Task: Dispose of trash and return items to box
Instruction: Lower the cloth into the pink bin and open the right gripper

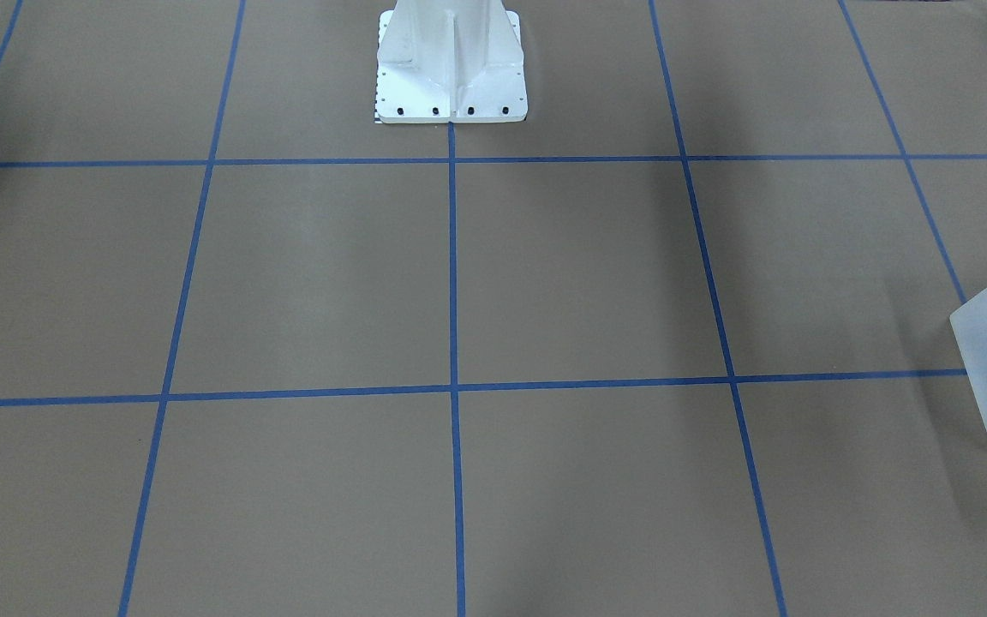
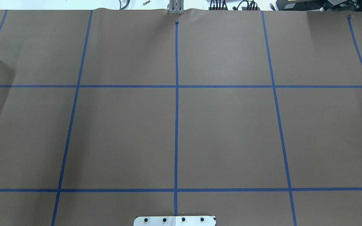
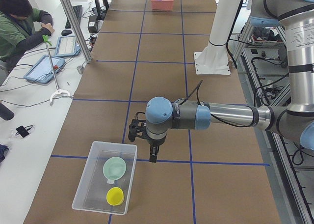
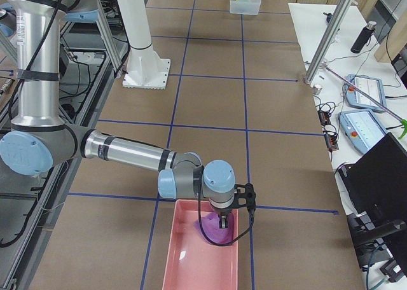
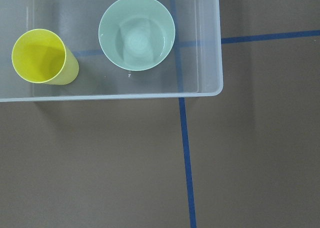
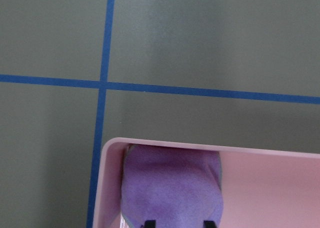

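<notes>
The frosted-white box (image 3: 87, 187) stands at the table's end on my left, and it also shows in the left wrist view (image 5: 210, 63). In it stand the yellow cup (image 5: 39, 56) and the mint-green bowl (image 5: 136, 32), both upright and side by side. My left gripper (image 3: 152, 153) hangs above the table just beside the box. It shows only in the exterior left view, so I cannot tell if it is open. My right gripper (image 6: 178, 223) hangs above a pink bin (image 6: 112, 150), its tips apart over a purple cloth (image 6: 170, 183).
The white robot base (image 1: 451, 77) stands at the table's middle rear. The pink bin (image 4: 191, 264) sits at the table's end on my right. An operator (image 3: 19, 27) sits at a side desk with tablets and cables. Blue tape lines cross the brown table.
</notes>
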{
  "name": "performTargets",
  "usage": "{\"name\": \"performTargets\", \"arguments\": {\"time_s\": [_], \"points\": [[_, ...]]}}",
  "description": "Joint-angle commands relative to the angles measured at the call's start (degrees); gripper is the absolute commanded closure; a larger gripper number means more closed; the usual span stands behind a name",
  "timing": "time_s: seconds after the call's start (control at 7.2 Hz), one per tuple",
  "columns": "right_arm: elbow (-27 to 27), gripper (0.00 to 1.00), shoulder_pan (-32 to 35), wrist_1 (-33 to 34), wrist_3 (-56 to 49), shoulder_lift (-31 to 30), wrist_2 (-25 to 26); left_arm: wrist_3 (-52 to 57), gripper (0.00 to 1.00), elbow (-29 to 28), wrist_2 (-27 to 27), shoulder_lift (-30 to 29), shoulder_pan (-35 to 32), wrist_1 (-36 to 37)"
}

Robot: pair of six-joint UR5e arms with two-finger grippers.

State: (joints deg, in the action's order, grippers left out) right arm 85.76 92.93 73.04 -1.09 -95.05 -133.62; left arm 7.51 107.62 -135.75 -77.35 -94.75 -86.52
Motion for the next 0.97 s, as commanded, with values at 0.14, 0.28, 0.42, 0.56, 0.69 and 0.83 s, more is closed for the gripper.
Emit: {"name": "performTargets", "arguments": {"time_s": [0.14,0.28,0.42,0.56,0.69,0.83], "points": [[7.45,0.0,-0.9,8.55,0.39,1.01,-2.17,-0.04,0.01,-0.04,-0.04,-0.08,0.0,0.04],[12.54,0.0,-1.69,15.48,-0.31,0.75,-1.3,-0.04,0.01,-0.04,-0.04,-0.08,0.0,0.04],[15.38,0.0,-1.52,17.38,-1.62,-1.26,-0.68,-0.04,0.01,-0.04,-0.04,-0.08,0.0,0.04],[16.45,0.0,-1.35,17.48,-4.85,-3.71,1.24,0.13,0.01,-0.13,0.05,-0.08,0.0,0.04],[16.46,0.0,-1.35,17.57,-4.97,-4.0,4.91,0.22,0.01,-0.13,-0.04,-0.08,0.0,0.04],[16.55,0.0,-1.35,17.49,-5.06,-4.26,5.56,0.31,0.01,-0.13,0.05,-0.08,0.0,0.04]]}}
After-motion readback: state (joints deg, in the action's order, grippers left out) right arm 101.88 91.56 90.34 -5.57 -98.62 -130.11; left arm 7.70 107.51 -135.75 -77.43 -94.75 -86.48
